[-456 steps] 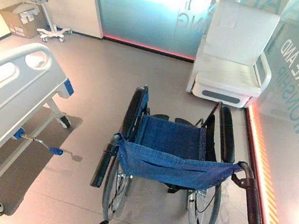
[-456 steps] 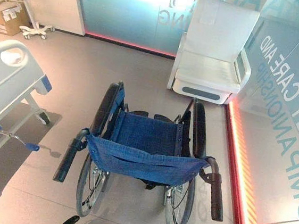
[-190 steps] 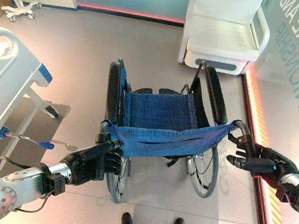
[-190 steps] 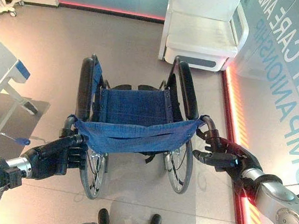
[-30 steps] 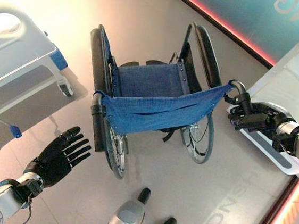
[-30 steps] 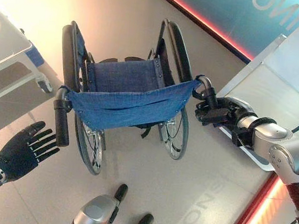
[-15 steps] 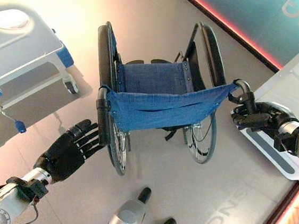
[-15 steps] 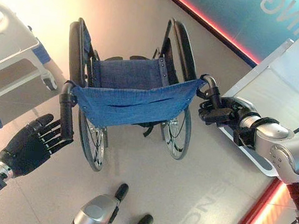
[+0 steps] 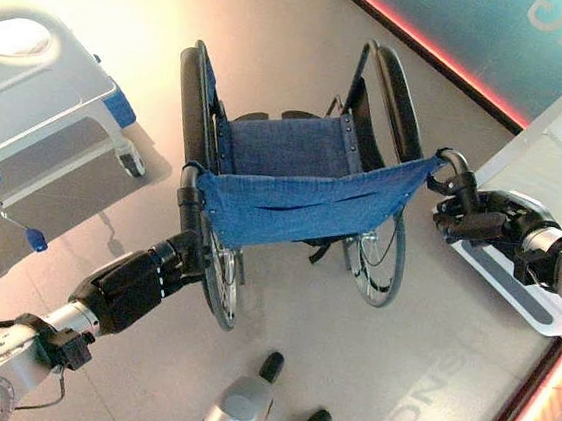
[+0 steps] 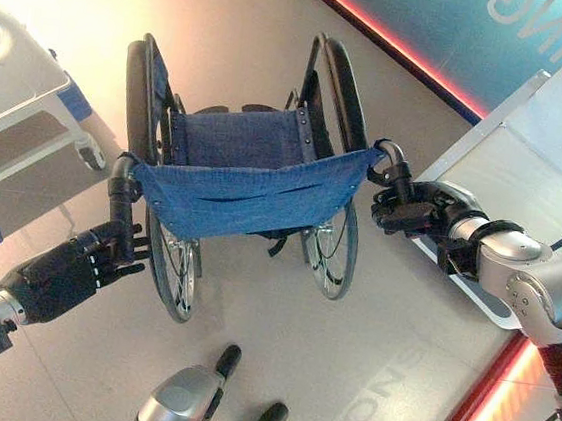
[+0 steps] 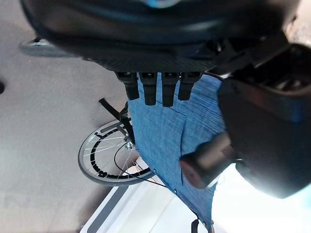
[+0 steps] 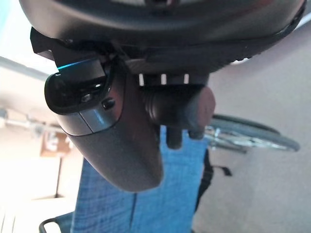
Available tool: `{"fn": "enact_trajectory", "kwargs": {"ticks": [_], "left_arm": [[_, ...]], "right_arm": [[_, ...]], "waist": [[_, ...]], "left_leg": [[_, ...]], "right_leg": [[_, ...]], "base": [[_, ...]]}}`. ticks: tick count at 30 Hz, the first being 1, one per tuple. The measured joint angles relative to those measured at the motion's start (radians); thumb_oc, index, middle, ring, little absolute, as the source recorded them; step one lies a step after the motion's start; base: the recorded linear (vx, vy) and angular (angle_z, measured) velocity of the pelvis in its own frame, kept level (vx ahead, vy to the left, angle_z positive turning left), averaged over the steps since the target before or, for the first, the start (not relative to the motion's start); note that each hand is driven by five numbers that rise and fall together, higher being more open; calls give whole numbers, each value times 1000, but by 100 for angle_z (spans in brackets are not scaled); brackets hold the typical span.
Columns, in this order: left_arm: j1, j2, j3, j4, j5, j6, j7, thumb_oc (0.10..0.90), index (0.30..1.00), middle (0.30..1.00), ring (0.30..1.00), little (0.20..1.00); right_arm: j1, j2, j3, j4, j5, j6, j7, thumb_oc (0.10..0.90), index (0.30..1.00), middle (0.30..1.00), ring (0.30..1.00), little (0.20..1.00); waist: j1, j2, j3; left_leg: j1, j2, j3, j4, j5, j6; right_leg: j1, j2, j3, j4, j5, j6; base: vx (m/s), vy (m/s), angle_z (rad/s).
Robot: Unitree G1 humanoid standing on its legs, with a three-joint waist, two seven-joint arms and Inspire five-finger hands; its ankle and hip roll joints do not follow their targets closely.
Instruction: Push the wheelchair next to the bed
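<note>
white chair (image 9: 555, 189) right | red floor strip (image 10: 398, 54) along glass wall (image 10: 432, 15)

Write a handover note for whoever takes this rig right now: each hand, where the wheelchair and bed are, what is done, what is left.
Right hand: shut on the wheelchair's right push handle.
Left hand: at the left push handle, fingers still open; grip not made yet.
Wheelchair: on the open floor ahead, seat empty, facing away from the robot.
Bed: ahead to the left, with bare floor between it and the chair.
White chair: close on the right, under the right arm.
Done: both handles reached.
Left: push and steer left until the wheelchair stands beside the bed.
</note>
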Motion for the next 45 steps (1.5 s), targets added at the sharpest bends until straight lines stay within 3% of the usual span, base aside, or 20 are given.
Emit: {"fn": "enact_trajectory", "kwargs": {"ticks": [15,25,26,27,28,37,45], "left_arm": [[-69,36,0,-7,-15,-1,73,800,900,900,900,900],[-70,36,-2,-6,-50,1,95,800,900,900,900,900],[-71,36,-2,-6,-50,1,95,753,829,829,829,829],[-71,37,-3,-6,-50,3,94,540,509,509,509,509],[-71,37,-2,-6,-51,5,94,400,300,300,300,300],[-109,41,-67,-6,-122,14,125,400,300,300,300,300],[-112,41,-68,-6,-130,14,135,400,300,300,300,300]], "right_arm": [[42,35,-25,-48,-1,0,0,400,300,300,300,300],[53,41,-25,-60,-10,0,0,400,300,300,300,300],[54,41,-25,-60,-10,0,0,400,300,300,300,300],[56,41,-25,-62,-10,0,0,400,300,300,300,300],[58,42,-25,-63,-10,0,0,400,300,300,300,300],[70,88,-25,-64,-32,0,-6,400,300,300,300,300],[71,89,-25,-66,-32,0,-6,400,300,300,300,300]], "waist": [[-43,-1,-1],[-49,-11,-1],[-50,-12,-1],[-51,-13,-1],[-51,-14,-2],[-54,-26,-2],[-55,-30,-2]], "left_leg": [[12,2,6,-4,0,0],[14,3,12,-5,0,1],[14,3,12,-6,0,1],[15,4,13,-7,0,1],[17,4,15,-8,0,1],[43,7,32,-23,1,1],[45,9,34,-25,0,1]], "right_leg": [[14,0,14,0,0,0],[14,0,17,0,1,-1],[14,0,17,0,1,-1],[14,0,18,0,1,-1],[15,0,19,0,1,-1],[31,0,27,0,1,0],[31,0,38,0,1,0]], "base": [[2,0,2],[0,0,0],[0,0,0],[0,0,0],[17,13,-4],[17,5,-2],[7,-9,0]]}}
